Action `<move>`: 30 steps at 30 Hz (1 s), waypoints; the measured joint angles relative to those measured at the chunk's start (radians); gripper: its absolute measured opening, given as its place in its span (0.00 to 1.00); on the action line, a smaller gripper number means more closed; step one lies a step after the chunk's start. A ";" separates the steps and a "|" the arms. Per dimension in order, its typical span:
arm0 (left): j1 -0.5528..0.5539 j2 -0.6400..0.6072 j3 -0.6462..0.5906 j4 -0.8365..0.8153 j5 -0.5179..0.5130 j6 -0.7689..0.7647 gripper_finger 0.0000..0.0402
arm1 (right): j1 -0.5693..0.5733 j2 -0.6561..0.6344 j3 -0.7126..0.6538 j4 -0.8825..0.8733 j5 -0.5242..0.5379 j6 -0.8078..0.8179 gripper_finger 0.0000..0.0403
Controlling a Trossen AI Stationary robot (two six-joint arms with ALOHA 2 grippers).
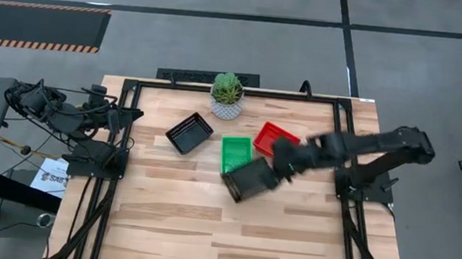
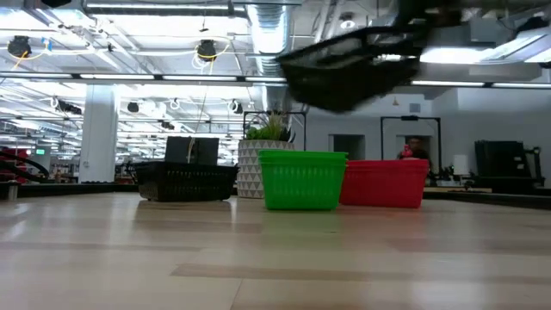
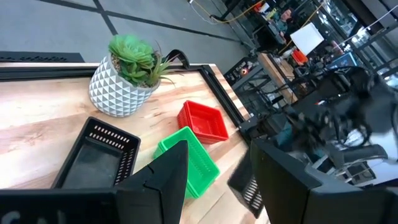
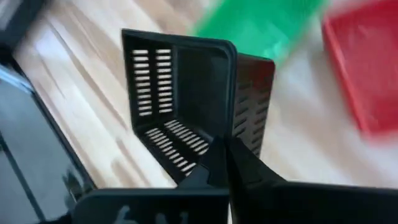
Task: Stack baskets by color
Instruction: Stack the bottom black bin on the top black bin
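My right gripper (image 1: 283, 165) is shut on a black mesh basket (image 1: 250, 180) and holds it in the air over the table's middle, near the green basket (image 1: 235, 153). In the low view the held basket (image 2: 353, 62) hangs high above the others. A red basket (image 1: 274, 138) stands on the table right of the green one. Another black basket (image 1: 190, 132) rests on its base left of them. My left gripper (image 3: 230, 180) waits open at the table's left edge, holding nothing. My right gripper pinches the black basket's wall at its rim (image 4: 214, 144) between its two shut fingers (image 4: 231, 163). The fingers come slanting down from the table's right side. The basket is lifted clear of the table, tilted, and reaches out ahead of the fingers.
A green plant in a white pot (image 1: 227, 95) stands at the far edge behind the baskets. A dark frame (image 1: 120, 136) borders the table on the left and right. The near half of the wooden table (image 1: 229, 240) is bare.
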 joint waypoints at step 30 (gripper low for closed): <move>0.000 0.000 0.000 -0.026 0.019 -0.020 0.40 | -0.582 0.946 0.949 0.160 -0.542 -0.672 0.00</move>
